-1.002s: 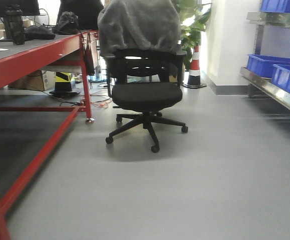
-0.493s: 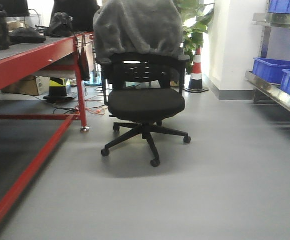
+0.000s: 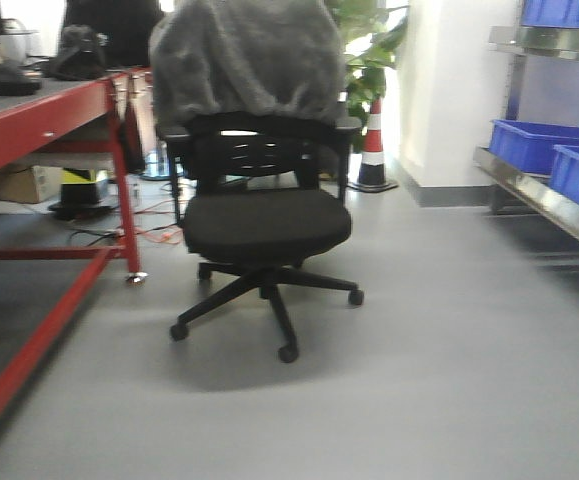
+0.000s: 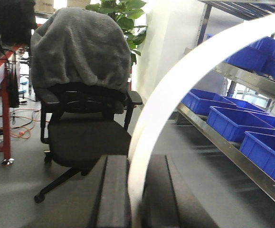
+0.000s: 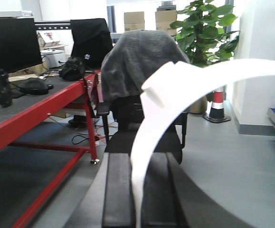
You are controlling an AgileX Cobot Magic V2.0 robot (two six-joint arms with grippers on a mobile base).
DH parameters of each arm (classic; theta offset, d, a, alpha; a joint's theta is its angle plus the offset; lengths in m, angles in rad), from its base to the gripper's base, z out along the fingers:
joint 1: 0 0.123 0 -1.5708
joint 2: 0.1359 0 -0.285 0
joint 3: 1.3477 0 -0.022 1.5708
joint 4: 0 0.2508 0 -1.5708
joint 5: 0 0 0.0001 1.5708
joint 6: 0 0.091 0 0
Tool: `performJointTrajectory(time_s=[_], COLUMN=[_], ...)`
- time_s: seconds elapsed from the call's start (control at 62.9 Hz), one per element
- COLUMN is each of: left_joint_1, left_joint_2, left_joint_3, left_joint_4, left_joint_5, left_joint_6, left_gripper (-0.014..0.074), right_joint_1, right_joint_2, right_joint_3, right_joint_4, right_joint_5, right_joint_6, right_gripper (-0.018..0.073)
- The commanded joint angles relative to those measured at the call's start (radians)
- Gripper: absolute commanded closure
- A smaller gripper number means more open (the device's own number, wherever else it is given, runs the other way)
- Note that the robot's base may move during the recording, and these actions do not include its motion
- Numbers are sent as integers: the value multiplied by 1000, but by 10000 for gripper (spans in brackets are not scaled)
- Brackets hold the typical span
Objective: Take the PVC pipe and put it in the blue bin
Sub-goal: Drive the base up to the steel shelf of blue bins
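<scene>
A white curved PVC pipe (image 4: 175,85) rises from between the jaws of my left gripper (image 4: 136,194) and arcs up to the right; the jaws are shut on it. In the right wrist view a white curved PVC pipe (image 5: 151,128) with a stepped end is likewise pinched in my right gripper (image 5: 139,190). I cannot tell whether it is one pipe or two. Blue bins (image 4: 232,121) sit on a steel shelf to the right, also seen as blue bins (image 3: 534,145) in the front view. Neither gripper shows in the front view.
A black office chair (image 3: 264,225) draped with a grey cloth stands straight ahead on the grey floor. A red-framed table (image 3: 29,120) runs along the left, with cables under it. A traffic cone (image 3: 373,140) and a plant stand behind the chair.
The chair has grown larger and drifted left in the front view, and the red table has slid toward the left edge; the base has rolled forward.
</scene>
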Motion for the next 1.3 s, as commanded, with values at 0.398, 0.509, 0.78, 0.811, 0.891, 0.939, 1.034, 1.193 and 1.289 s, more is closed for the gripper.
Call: performJointTrajectory(time_s=[0.398, 0.509, 0.78, 0.811, 0.891, 0.939, 1.034, 1.193, 1.289], left_joint_1=[2, 2, 2, 2, 2, 2, 2, 2, 2], left_joint_2=[-3, -3, -3, -3, -3, -3, -3, -3, -3], left_joint_3=[-1, -1, -1, -1, -1, -1, -1, -1, -1], left_joint_4=[-7, -7, -7, -7, -7, -7, -7, -7, -7], left_joint_5=[-31, -31, -31, -31, -31, -31, -31, -31, -31], left_joint_6=[-6, -6, -6, -6, -6, -6, -6, -6, -6], left_gripper=[707, 707, 707, 707, 707, 707, 707, 707, 707], right_joint_1=[-4, -4, -4, -4, -4, -4, -4, -4, -4], right_joint_2=[0, 0, 0, 0, 0, 0, 0, 0, 0], right_joint_3=[-1, -1, -1, -1, -1, -1, -1, -1, -1], right_joint_4=[-10, -10, -10, -10, -10, -10, -10, -10, -10], right_joint_5=[-25, -25, -25, -25, -25, -25, -25, -27, -27], right_joint_6=[-4, -4, -4, -4, -4, -4, -4, -4, -4], right_gripper=[727, 727, 727, 727, 727, 727, 727, 727, 727])
